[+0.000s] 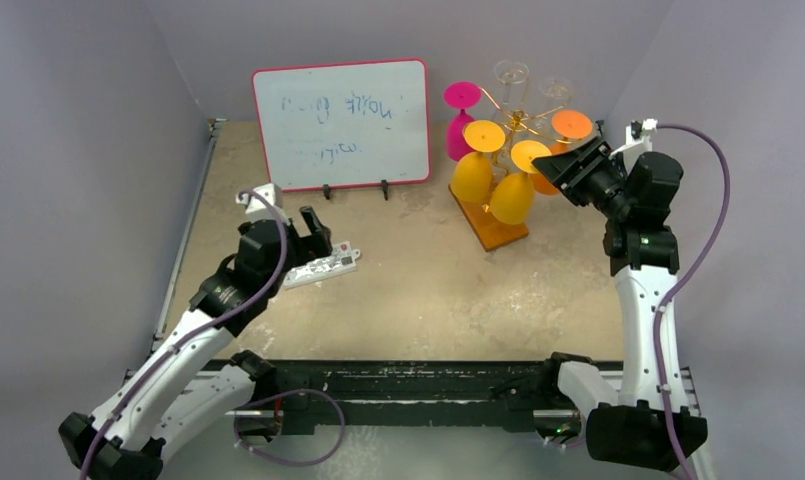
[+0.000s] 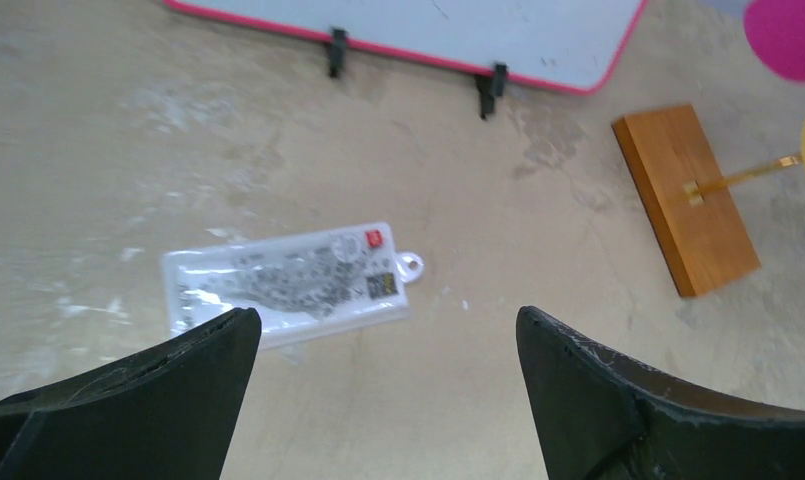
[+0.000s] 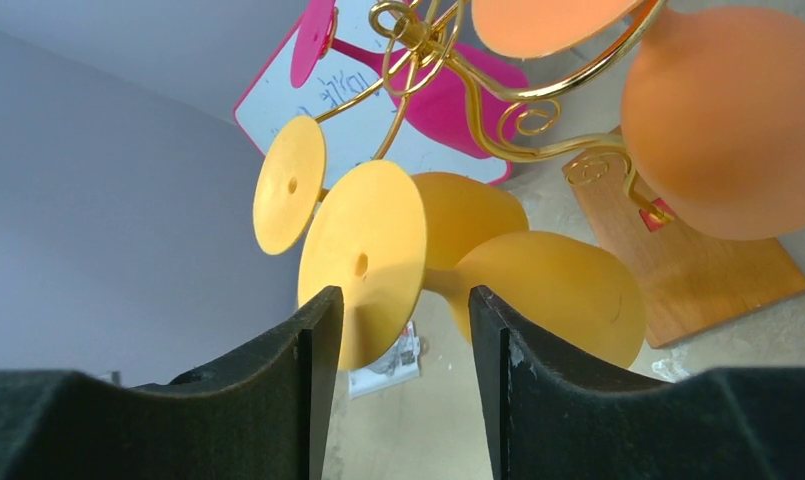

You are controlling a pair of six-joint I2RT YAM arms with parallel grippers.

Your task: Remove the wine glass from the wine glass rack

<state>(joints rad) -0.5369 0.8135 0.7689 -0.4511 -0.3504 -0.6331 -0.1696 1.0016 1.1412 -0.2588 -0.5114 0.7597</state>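
The gold wire wine glass rack [image 1: 519, 124] stands on its wooden base [image 1: 492, 228] at the back right, with several glasses hanging upside down: pink, yellow, orange and clear. The nearest yellow wine glass [image 1: 513, 198] hangs with its foot [image 3: 363, 265] just beyond my right gripper [image 3: 403, 295]. Its thin stem sits level with the gap between the fingertips, and neither finger visibly touches it. The right gripper [image 1: 560, 165] is partly open. My left gripper [image 2: 387, 315] is wide open and empty, well above the table far left of the rack.
A red-framed whiteboard [image 1: 341, 125] stands upright at the back centre. A white plastic packet [image 2: 288, 285] lies flat on the table just ahead of the left fingers. An orange glass bowl [image 3: 723, 130] hangs close behind the tips of my right gripper.
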